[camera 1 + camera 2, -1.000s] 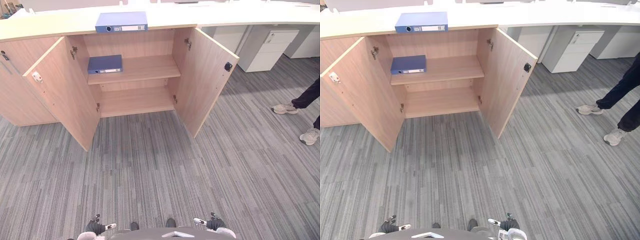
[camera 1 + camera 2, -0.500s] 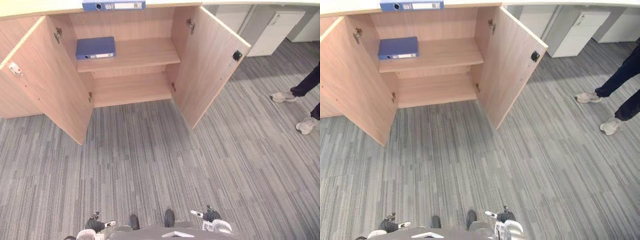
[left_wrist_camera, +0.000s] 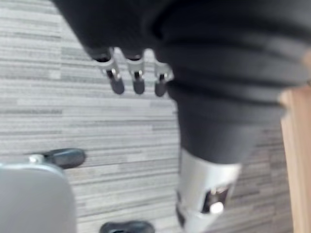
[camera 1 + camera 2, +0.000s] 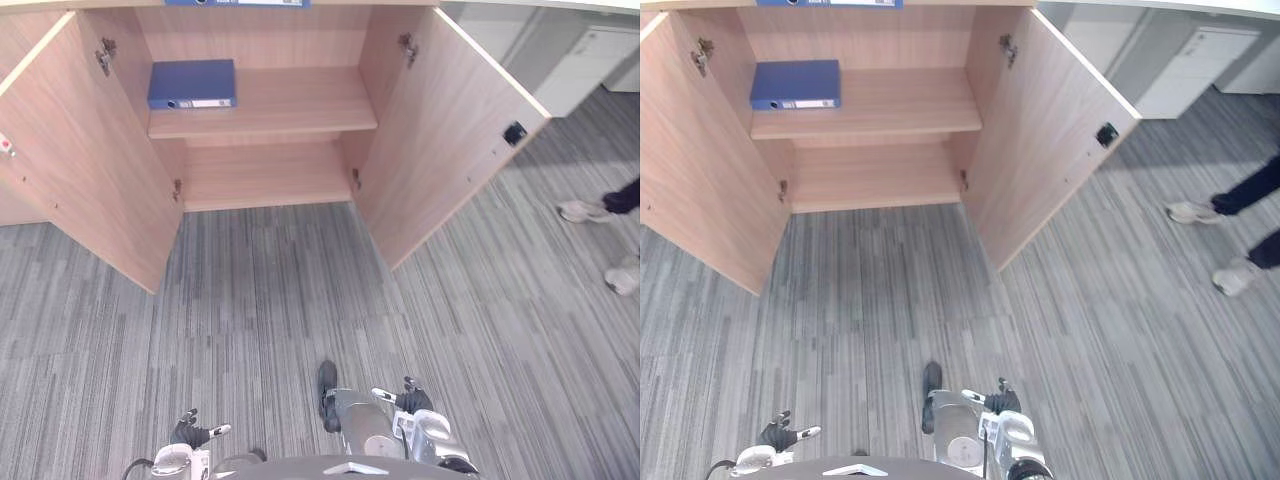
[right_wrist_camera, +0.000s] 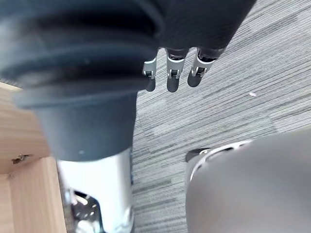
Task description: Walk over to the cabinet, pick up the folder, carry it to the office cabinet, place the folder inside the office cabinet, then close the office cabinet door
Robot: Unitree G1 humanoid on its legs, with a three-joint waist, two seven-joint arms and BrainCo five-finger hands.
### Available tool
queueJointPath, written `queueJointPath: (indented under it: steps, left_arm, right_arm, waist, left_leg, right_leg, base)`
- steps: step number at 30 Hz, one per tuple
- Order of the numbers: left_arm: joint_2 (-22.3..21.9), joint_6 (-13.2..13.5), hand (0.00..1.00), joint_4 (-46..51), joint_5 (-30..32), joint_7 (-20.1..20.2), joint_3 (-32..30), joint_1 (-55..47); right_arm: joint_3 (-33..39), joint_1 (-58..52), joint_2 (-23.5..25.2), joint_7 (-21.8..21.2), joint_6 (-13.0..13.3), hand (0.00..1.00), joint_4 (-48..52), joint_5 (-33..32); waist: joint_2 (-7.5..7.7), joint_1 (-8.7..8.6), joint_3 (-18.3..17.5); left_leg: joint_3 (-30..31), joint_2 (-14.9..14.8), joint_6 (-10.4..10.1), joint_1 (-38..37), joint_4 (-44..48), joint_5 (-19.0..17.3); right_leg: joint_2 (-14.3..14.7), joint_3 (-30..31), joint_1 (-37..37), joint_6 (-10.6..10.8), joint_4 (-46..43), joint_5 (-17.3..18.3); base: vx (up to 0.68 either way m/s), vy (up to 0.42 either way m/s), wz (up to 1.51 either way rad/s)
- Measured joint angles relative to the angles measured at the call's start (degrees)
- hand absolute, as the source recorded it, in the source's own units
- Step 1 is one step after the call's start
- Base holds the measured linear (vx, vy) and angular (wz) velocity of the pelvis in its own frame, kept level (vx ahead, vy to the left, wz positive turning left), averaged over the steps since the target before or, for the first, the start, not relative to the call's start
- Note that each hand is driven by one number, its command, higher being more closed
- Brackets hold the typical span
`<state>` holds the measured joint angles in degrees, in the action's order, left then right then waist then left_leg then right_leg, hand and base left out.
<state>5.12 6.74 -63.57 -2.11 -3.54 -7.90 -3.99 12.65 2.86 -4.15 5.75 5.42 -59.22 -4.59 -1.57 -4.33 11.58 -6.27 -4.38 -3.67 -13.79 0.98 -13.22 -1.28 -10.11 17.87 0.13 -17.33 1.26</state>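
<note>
Ahead, blue folder (image 4: 192,84) flat on cabinet shelf (image 4: 295,102), label (image 4: 207,103) seemingly white

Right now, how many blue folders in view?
2. One folder on the cabinet's upper shelf, left end; second folder on the cabinet top, cut off. More may lie beyond.

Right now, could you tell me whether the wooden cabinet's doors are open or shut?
Open: the left door and right door stand swung wide, exposing the upper shelf and lower shelf.
</note>
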Motion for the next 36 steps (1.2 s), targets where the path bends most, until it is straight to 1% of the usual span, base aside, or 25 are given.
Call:
queueJointPath:
  steps: [1,3,4,5,7,9,10,13,15,16,17,19,21,23,24,25,27,29,30,31,32,33,34,35,36]
  left_arm:
    - [-1.28,0.39,0.0,0.81,-0.01,0.03,-1.24,0.36]
    - [-3.08,0.5,0.0,2.47,-0.1,0.05,-4.29,0.68]
    - [-4.07,0.55,0.0,3.84,-0.13,0.03,-6.07,0.68]
    - [-4.76,0.74,0.0,4.97,-0.21,0.02,-6.8,0.78]
    - [-4.93,0.76,0.0,6.37,-0.14,0.02,-6.85,1.41]
    - [-5.23,0.8,0.0,6.63,-0.13,0.02,-6.98,1.87]
    - [-5.1,0.78,0.0,6.59,-0.1,0.01,-7.01,2.25]
    - [-4.91,0.79,0.0,6.45,-0.08,0.01,-6.61,2.6]
    - [-4.9,0.84,0.0,5.97,-0.15,0.01,-5.49,2.4]
    - [-4.84,0.99,0.0,5.8,-0.16,0.02,-5.41,2.48]
    - [-4.24,1.16,0.0,5.52,-0.1,0.12,-5.3,2.65]
    - [-2.1,1.17,0.0,4.88,-0.11,0.16,-4.55,2.62]
    - [-1.97,1.12,0.0,4.14,-0.12,0.15,-4.43,2.65]
    - [-1.56,0.56,0.0,2.75,-0.24,0.06,-3.26,2.48]
    - [-1.14,0.53,0.0,2.12,-0.32,0.05,-2.67,2.46]
    - [-0.42,0.27,0.0,1.45,-0.54,0.05,-1.61,2.4]
    - [-0.44,0.12,0.0,1.42,-0.79,-0.02,-1.51,1.95]
    - [-0.9,0.07,0.0,1.34,-1.21,-0.02,-1.58,1.69]
    - [-0.97,0.07,0.0,1.32,-1.27,-0.03,-1.59,1.66]
    - [-0.97,0.07,0.0,1.32,-1.34,-0.02,-1.49,1.4]
    - [-0.74,0.09,0.0,1.39,-1.37,0.05,-1.51,1.12]
    - [-1.76,0.0,0.0,0.69,-1.33,-0.13,-2.43,1.66]
    - [-3.02,0.06,0.0,0.39,-1.23,0.11,-2.86,1.56]
    - [-4.03,0.08,0.0,0.36,-1.13,0.08,-3.39,1.46]
    - [-6.04,0.11,0.0,0.48,-1.05,0.04,-4.66,1.43]
  right_arm:
    - [1.1,0.0,-0.22,0.03,-0.01,0.0,0.02,-0.2]
    - [1.49,-0.56,-0.29,0.67,-0.45,0.0,0.93,-0.9]
    - [0.89,-2.19,-0.15,0.78,-0.64,0.0,2.23,-1.37]
    - [0.59,-3.28,0.13,0.89,-0.65,0.0,2.9,-1.76]
    - [0.57,-4.04,0.62,1.0,-0.66,0.0,4.16,-1.78]
    - [1.09,-3.8,0.9,1.04,-0.67,0.0,4.32,-1.86]
    - [1.58,-3.76,1.38,1.06,-0.66,0.0,4.29,-1.85]
    - [2.22,-3.76,1.99,1.12,-0.68,0.0,4.2,-1.83]
    - [2.12,-3.7,1.59,1.14,-0.65,0.0,3.74,-1.75]
    - [2.05,-3.65,1.42,1.13,-0.65,0.0,3.21,-1.73]
    - [1.99,-3.47,2.26,1.11,-0.69,0.0,1.67,-1.73]
    - [2.12,-3.97,3.75,1.07,-0.65,0.0,0.04,-1.68]
    - [2.11,-3.93,3.39,1.02,-0.68,0.0,-0.62,-1.65]
    - [2.04,-3.52,3.15,0.98,-0.51,0.0,-0.2,-1.65]
    - [1.9,-2.74,3.06,0.96,-0.46,0.0,-0.16,-1.65]
    - [1.04,-2.54,2.9,0.96,-0.53,0.0,-0.19,-1.63]
    - [-0.61,-1.74,2.27,0.9,-0.47,0.0,-0.17,-0.93]
    - [-0.97,-1.18,1.79,0.79,-0.29,0.0,0.13,-0.15]
    - [-1.17,-1.12,1.72,0.79,-0.2,0.0,0.27,-0.14]
    - [-1.35,-1.1,1.69,0.77,-0.12,0.0,0.3,-0.15]
    - [-1.57,-1.74,1.75,0.78,-0.16,0.0,0.19,-0.12]
    - [-1.04,-1.74,1.14,0.66,0.18,0.0,-0.01,-0.73]
    - [-0.99,-1.61,-0.06,0.74,0.35,0.0,-0.19,-0.46]
    - [-0.6,-1.94,-0.54,0.73,0.37,0.0,-0.22,-0.4]
    - [0.18,-1.98,-1.21,0.7,0.38,0.0,-0.07,-0.47]
  waist:
    - [-0.66,0.0,0.33]
    - [-0.91,0.0,0.98]
    - [-0.81,0.67,1.11]
    - [-0.25,1.74,1.42]
    - [0.26,2.75,1.4]
    - [0.08,3.63,1.29]
    - [0.2,4.22,1.36]
    - [0.86,4.47,1.67]
    - [0.37,4.96,1.33]
    - [0.42,5.29,1.24]
    - [1.96,5.5,0.16]
    - [4.63,5.05,-1.04]
    - [4.67,5.41,-1.2]
    - [4.04,4.65,-0.82]
    - [4.1,4.19,-0.84]
    - [4.11,3.58,-0.87]
    - [3.56,3.35,-0.86]
    - [2.43,2.89,-0.52]
    - [2.32,2.78,-0.46]
    - [2.47,2.36,-0.54]
    - [3.55,2.05,-0.91]
    - [2.83,2.47,-0.95]
    - [0.45,2.56,-1.43]
    - [-0.17,2.47,-1.85]
    - [-2.06,2.51,-2.01]
  left_leg:
    - [-0.31,-0.76,-0.87,3.21,6.41,-0.42]
    - [-1.65,-3.49,-2.65,11.5,26.42,-0.53]
    - [-4.83,-6.83,-3.03,15.57,38.82,-0.49]
    - [-8.61,-10.3,-2.69,18.08,46.49,-0.69]
    - [-13.03,-13.16,-1.84,21.63,48.9,-1.21]
    - [-15.75,-13.69,-1.78,24.92,44.71,-1.25]
    - [-16.32,-12.91,-1.71,26.67,39.48,-1.27]
    - [-14.97,-8.15,-1.58,28.04,23.33,0.94]
    - [-10.8,-4.58,-1.31,27.98,10.71,9.68]
    - [-10.09,-4.21,-0.3,27.54,10.82,12.64]
    - [-10.27,-2.59,1.7,27.06,11.39,13.32]
    - [-11.54,-0.92,2.39,26.59,13.36,9.43]
    - [-13.34,-0.86,2.58,23.77,14.38,6.29]
    - [-15.12,0.35,3.96,17.55,12.76,3.88]
    - [-15.07,0.64,4.13,16.06,12.51,3.35]
    - [-15.12,0.99,4.24,13.2,11.45,3.09]
    - [-15.12,0.71,4.25,9.79,9.4,3.11]
    - [-14.02,-0.82,4.21,7.58,7.69,3.12]
    - [-13.8,-1.1,4.19,7.2,7.37,3.13]
    - [-12.78,-0.98,3.42,6.05,6.41,3.33]
    - [-11.57,0.36,2.06,4.7,5.59,3.16]
    - [-9.87,-0.06,-0.87,2.46,4.67,1.21]
    - [-9.59,-1.42,-1.27,1.68,4.11,1.26]
    - [-9.54,-1.81,-1.47,1.5,4.05,1.39]
    - [-9.51,-3.2,-2.36,1.84,6.07,1.93]
  right_leg:
    - [0.11,-0.69,-0.85,-0.56,0.39,1.3]
    - [0.47,-1.5,-5.6,-1.14,3.49,2.21]
    - [1.1,-2.35,-9.82,-1.54,5.38,2.99]
    - [1.46,-2.72,-13.72,-2.28,6.49,4.15]
    - [1.52,-2.4,-17.31,-2.4,8.21,5.33]
    - [1.4,-1.5,-19.68,-2.29,10.36,5.26]
    - [0.93,-1.09,-20.99,-2.16,11.71,5.23]
    - [-1.51,-0.31,-23.92,-0.49,13.52,6.12]
    - [-2.63,1.27,-25.65,2.14,14.51,7.66]
    - [-2.9,2.08,-25.97,2.95,14.51,8.27]
    - [-4.7,3.51,-26.48,3.76,14.5,8.91]
    - [-6.79,4.02,-26.45,3.77,12.79,8.89]
    - [-7.73,6.79,-22.83,3.92,2.27,9.01]
    - [-9.65,9.62,-13.4,7.42,-21.64,8.48]
    - [-9.73,9.42,-11.49,7.88,-26.41,9.47]
    - [-9.59,8.36,-8.62,7.07,-31.87,11.81]
    - [-8.07,5.01,-4.71,4.58,-31.64,14.8]
    - [-3.96,3.17,-0.43,2.79,-20.99,15.25]
    - [-3.01,3.35,0.47,2.34,-17.04,14.41]
    - [-1.72,3.74,0.58,1.72,-6.8,9.76]
    - [-1.58,5.13,-0.77,1.41,2.07,1.18]
    - [-1.17,5.97,-0.58,-0.08,0.78,-4.21]
    - [0.09,6.04,-1.04,-0.38,0.03,-3.04]
    - [0.45,5.99,-1.35,-0.21,0.55,-1.68]
    - [0.99,4.7,-2.6,-0.64,0.96,0.03]
  base:
    - [0.4,-0.248,0.37]
    - [0.41,-0.236,0.38]
    - [0.4,-0.206,0.17]
    - [0.38,-0.194,0.05]
    - [0.31,-0.129,-0.1]
    - [0.31,-0.038,-0.27]
    - [0.36,0.045,-0.32]
    - [0.33,0.148,-0.16]
    - [0.32,0.256,-0.32]
    - [0.33,0.28,-0.44]
    - [0.27,0.213,-0.3]
    - [0.38,0.251,-0.25]
    - [0.38,0.262,-0.49]
    - [0.37,0.258,-0.4]
    - [0.35,0.158,0.01]
    - [0.35,0.102,0.18]
    - [0.35,0.051,0.17]
    - [0.37,-0.044,0.26]
    - [0.36,-0.1,0.36]
    - [0.39,-0.115,0.43]
    - [0.47,-0.169,0.49]
    - [0.47,-0.157,0.34]
    - [0.36,-0.144,0.18]
    - [0.32,-0.129,0.13]
    - [0.23,-0.125,0.19]
